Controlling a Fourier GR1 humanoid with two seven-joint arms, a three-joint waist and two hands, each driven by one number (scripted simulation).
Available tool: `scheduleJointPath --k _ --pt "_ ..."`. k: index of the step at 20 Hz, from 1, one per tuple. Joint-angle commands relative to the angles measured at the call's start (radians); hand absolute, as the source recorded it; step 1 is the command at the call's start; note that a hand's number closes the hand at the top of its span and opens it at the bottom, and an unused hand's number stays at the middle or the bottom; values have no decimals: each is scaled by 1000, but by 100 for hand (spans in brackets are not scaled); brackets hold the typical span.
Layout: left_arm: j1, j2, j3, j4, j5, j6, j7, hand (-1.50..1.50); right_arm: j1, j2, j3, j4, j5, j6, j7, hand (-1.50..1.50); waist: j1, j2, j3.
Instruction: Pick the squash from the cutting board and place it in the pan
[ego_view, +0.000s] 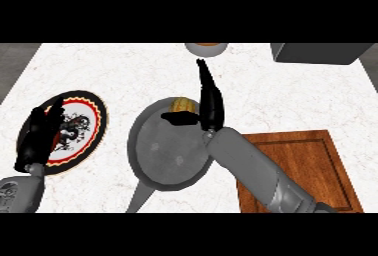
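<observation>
Your right black hand (209, 102) hangs over the far rim of the round grey metal pan (166, 150), fingers straight and pointing away from you, thumb spread toward the yellow-orange squash (182, 104). The squash lies just left of the palm, at the pan's far edge, probably already inside it, though the thumb hides its near side. The brown wooden cutting board (310, 165) lies to your right. Your left black hand (40, 132) rests open over the red-and-black patterned plate (92, 117).

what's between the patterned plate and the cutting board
In the head view, the grey pan lies between the plate and the cutting board, with the right forearm crossing its right edge.
</observation>
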Motion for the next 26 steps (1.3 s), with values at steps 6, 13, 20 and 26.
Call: scheduleJointPath --k 6,13,20,26 --pt "19 18 48 -4 1 10 27 0 228 -242 -92 -298 -16 111 -37 -150 -73 -18 -1" --pt "55 26 66 -22 7 -5 12 0 450 -550 -176 -634 -83 297 28 -150 -74 -18 -2" --pt "74 1 51 -86 -2 -12 38 0 701 -726 -344 -781 -153 494 -74 -150 -63 -14 -1" --pt "123 2 63 -155 -8 -33 54 0 813 -764 -502 -766 -168 655 -141 -150 -54 -13 -1"
